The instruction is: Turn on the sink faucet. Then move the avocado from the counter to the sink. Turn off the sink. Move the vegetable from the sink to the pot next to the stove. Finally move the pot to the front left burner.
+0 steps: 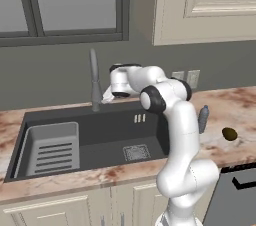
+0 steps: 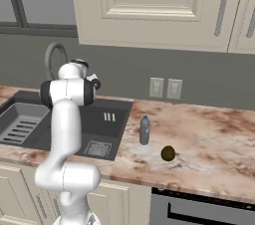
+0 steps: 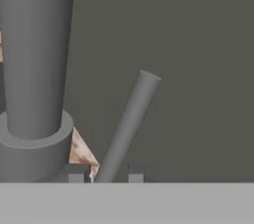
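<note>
Reaching around faucet lever (image 3: 126,124) at sink (image 1: 100,142) back edge: gripper (image 3: 105,174) fingers open around its base. Avocado (image 2: 168,153) waits near counter (image 2: 209,139) front edge. Risk: low pinch slips off slanted lever, water stays off.

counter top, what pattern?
Pinkish-brown and cream marbling on the counter; clearest in the right base view.

The counter (image 2: 209,134) carries an avocado (image 2: 168,153) and bottle (image 2: 144,130).
</note>
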You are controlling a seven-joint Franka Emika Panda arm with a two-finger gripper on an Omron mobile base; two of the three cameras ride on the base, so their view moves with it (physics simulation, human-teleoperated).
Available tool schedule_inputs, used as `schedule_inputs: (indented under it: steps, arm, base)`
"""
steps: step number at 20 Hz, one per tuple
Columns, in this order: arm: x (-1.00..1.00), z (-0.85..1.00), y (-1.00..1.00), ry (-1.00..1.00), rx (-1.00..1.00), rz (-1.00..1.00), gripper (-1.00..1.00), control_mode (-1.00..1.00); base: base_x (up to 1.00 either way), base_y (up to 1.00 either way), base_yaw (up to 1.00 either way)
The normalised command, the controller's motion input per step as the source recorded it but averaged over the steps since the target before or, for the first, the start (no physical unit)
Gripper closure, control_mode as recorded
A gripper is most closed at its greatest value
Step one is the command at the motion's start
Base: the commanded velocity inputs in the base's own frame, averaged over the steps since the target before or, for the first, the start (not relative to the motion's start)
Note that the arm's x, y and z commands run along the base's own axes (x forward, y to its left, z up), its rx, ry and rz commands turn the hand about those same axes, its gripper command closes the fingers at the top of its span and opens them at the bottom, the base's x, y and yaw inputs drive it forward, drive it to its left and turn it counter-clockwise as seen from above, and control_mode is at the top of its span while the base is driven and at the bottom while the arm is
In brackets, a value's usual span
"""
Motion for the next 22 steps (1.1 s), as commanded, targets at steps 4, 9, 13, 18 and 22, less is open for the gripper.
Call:
schedule_inputs:
  steps: [4, 9, 13, 18, 22]
  arm:
    - [0.23, -0.11, -0.38, 0.03, 0.00, -0.13, 1.00, -1.00]
    - [0.23, -0.20, -0.50, 0.04, 0.02, -0.11, 1.00, -1.00]
    - [0.15, -0.29, -0.70, 0.02, 0.06, -0.02, 1.00, -1.00]
    - [0.01, -0.41, -0.87, 0.00, 0.09, 0.00, 1.00, -1.00]
    - [0.00, -0.47, -0.92, 0.00, 0.12, 0.00, 1.00, -1.00]
  base:
    - [0.00, 0.00, 0.00]
    - [0.00, 0.00, 0.00]
    - [0.00, 0.00, 0.00]
    - [0.00, 0.00, 0.00]
    - [0.00, 0.00, 0.00]
